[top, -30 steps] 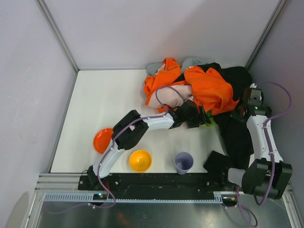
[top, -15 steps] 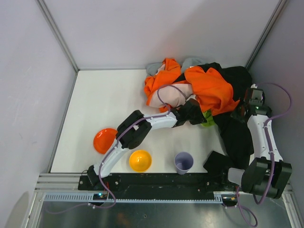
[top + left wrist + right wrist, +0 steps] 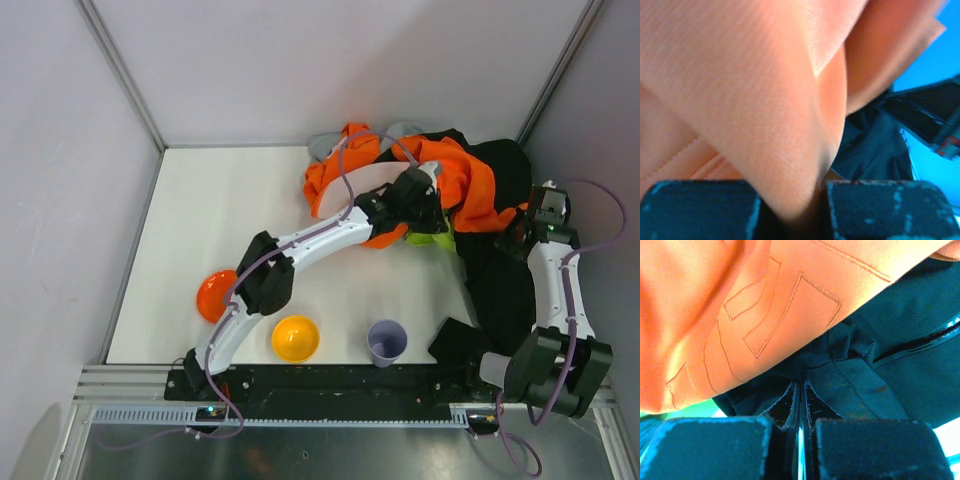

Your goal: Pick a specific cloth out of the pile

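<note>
A white table (image 3: 230,200) boxed in by grey walls (image 3: 300,70) fills the top view. We find the pile (image 3: 478,175) heaped toward its far right corner. It is made up of an orange garment (image 3: 470,195), a black garment (image 3: 503,290) spilling down the right side toward the near edge, and a grey cloth (image 3: 325,143) peeking out at the back.

The green cloth (image 3: 432,237) lies at the pile's near edge, just below the left gripper (image 3: 422,203). It touches the orange garment's lower fold, with the black garment beside it, and only a small patch shows.

The left arm reaches across the table with its gripper over the middle of the pile. In its wrist view the fingers (image 3: 695,210) are nearly together, with a fold of peach-orange fabric (the garment's paler side, it seems) pinched between them. So it holds the orange garment, not the green cloth.

The right gripper (image 3: 522,228) sits at the pile's right edge. Its fingers (image 3: 710,450) are closed to a slit with black fabric caught in it, and orange fabric hangs above.

Near the arm bases are an orange bowl (image 3: 213,295), partly under the left arm, a yellow bowl (image 3: 295,337) and a purple cup (image 3: 386,342). All three are well apart from the pile.
</note>
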Tool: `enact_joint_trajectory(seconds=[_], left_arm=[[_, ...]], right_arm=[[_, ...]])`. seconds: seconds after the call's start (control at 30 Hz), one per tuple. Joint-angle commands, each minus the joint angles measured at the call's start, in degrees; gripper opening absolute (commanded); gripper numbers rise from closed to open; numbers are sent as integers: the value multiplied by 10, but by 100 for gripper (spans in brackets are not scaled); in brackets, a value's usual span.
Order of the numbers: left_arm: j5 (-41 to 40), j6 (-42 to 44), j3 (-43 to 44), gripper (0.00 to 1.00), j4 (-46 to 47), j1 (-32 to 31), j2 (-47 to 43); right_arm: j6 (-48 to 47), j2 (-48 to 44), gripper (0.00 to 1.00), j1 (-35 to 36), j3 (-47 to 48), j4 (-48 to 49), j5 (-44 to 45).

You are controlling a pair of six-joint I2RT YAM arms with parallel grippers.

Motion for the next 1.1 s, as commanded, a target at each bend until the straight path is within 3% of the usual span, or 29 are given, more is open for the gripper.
enact_joint_trajectory(seconds=[0.0, 0.27, 0.7, 0.83, 1.07], left_arm=[[71, 81, 87, 1, -8, -21, -113], [173, 91, 190, 1, -23, -21, -148], [214, 135, 212, 1, -35, -20, -274], [215, 138, 214, 1, -34, -13, -317], [206, 140, 179, 1, -35, 42, -398]], right_arm=[[8, -6, 0, -7, 3, 15, -5], [12, -8, 0, -13, 2, 16, -30], [7, -13, 3, -14, 2, 15, -58], [-2, -17, 13, -14, 2, 18, -87], [-8, -38, 63, -13, 3, 19, -116]])
